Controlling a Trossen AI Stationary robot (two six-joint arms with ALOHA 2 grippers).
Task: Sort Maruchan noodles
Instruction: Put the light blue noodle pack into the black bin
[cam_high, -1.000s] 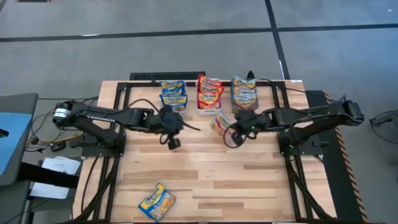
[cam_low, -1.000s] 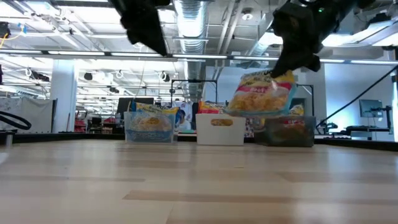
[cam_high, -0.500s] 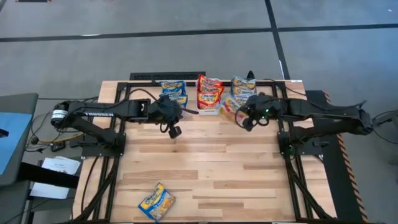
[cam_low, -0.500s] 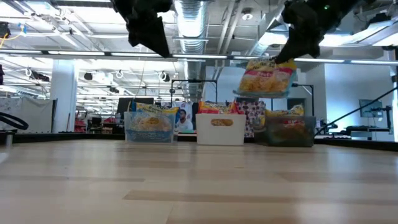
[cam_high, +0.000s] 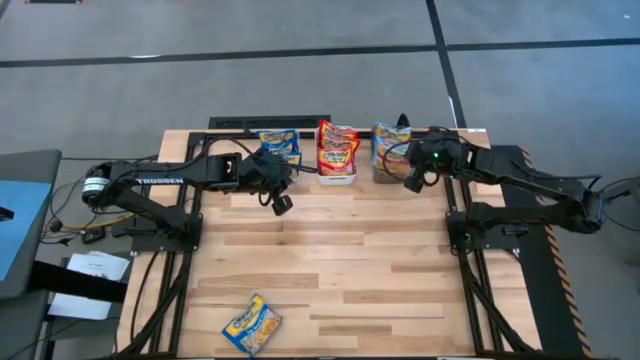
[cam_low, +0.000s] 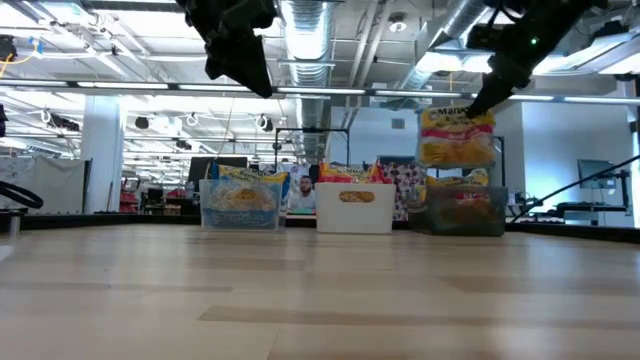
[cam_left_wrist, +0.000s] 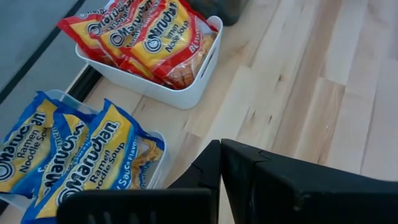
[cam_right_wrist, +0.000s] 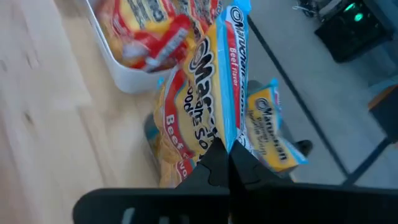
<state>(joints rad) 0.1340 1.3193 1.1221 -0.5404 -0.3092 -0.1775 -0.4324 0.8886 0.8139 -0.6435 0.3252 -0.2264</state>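
Three bins stand in a row at the table's far edge. A clear bin (cam_high: 279, 150) holds blue-and-yellow Maruchan noodles, a white bin (cam_high: 338, 160) holds red-and-yellow ones, and a dark bin (cam_low: 466, 212) holds blue-and-orange ones. My right gripper (cam_low: 492, 92) is shut on one more packet (cam_low: 456, 137) above the dark bin. My left gripper (cam_high: 282, 203) hovers shut with nothing in it, just near of the clear bin (cam_left_wrist: 155, 163). A loose blue-and-yellow packet (cam_high: 251, 323) lies flat near the table's front edge on the left. My right gripper pinches the packet's upper edge (cam_right_wrist: 219, 135) between its two fingers, slanting down from the table's right side. The packet hangs upright below the fingers, lifted clear above the dark bin and the packets in it.
A black frame rail (cam_high: 270, 122) runs behind the bins along the far edge. The arm bases (cam_high: 165, 225) stand on the table's left and right sides. Bare wood (cam_high: 340, 270) spreads between the bins and the loose packet.
My right gripper has carried its packet toward the far right and a little up, from in front of the white bin to above the dark bin. The wrist has rolled, so the packet now hangs upright instead of lying nearly flat. My left gripper has drifted toward the far edge.
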